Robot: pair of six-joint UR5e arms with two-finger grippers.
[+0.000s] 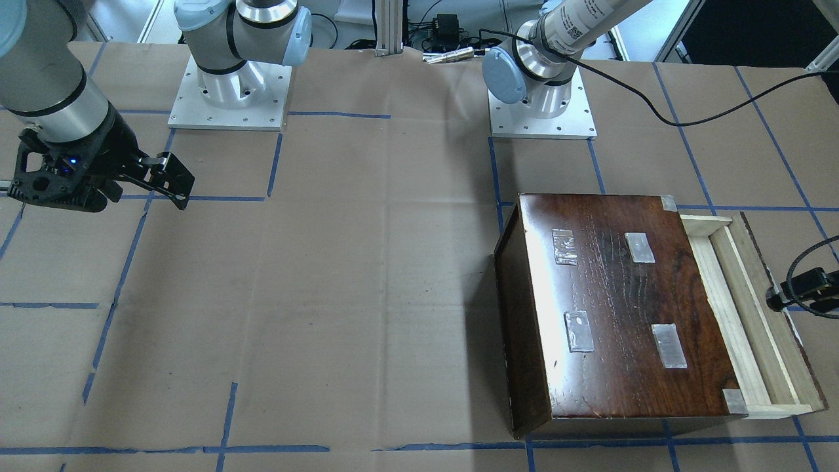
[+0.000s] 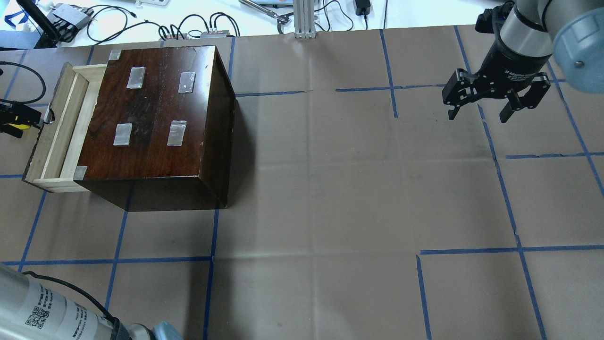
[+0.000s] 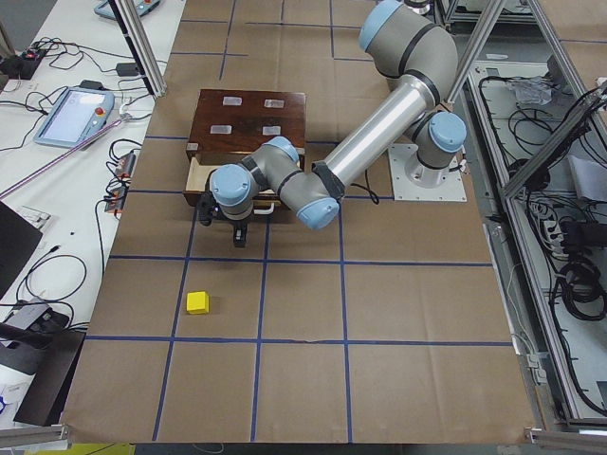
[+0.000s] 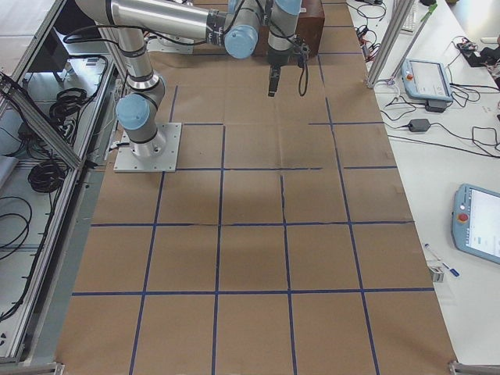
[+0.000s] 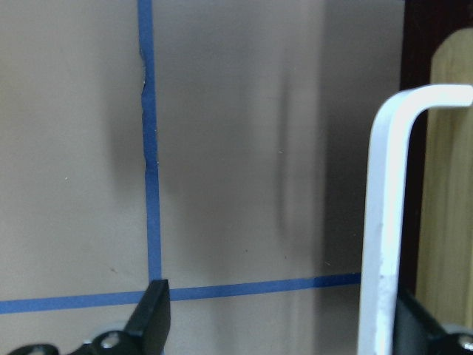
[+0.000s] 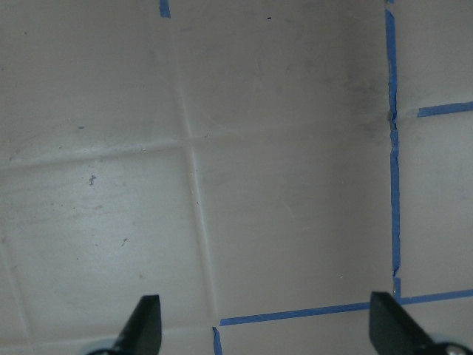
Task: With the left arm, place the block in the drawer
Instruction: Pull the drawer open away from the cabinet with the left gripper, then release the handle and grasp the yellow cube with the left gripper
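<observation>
The yellow block (image 3: 196,302) shows in the exterior left view and partly in the top view, lying on the paper-covered table a short way in front of the drawer. The drawer (image 1: 741,314) stands pulled out of the dark-brown box (image 2: 155,108), and its pale tray (image 2: 56,127) looks empty. My left gripper (image 2: 33,123) is low at the drawer's front panel. In the left wrist view its fingers (image 5: 151,314) are spread, and the drawer's white handle (image 5: 388,222) stands just inside the right-hand finger. My right gripper (image 2: 477,117) hangs open and empty, far from the box.
Blue tape lines (image 2: 505,189) cross the brown paper on the table. Cables and small devices (image 2: 198,28) lie along the far edge behind the box. A teach pendant (image 3: 71,114) lies on the side bench. The two arm bases (image 1: 229,98) are bolted at the robot's side of the table.
</observation>
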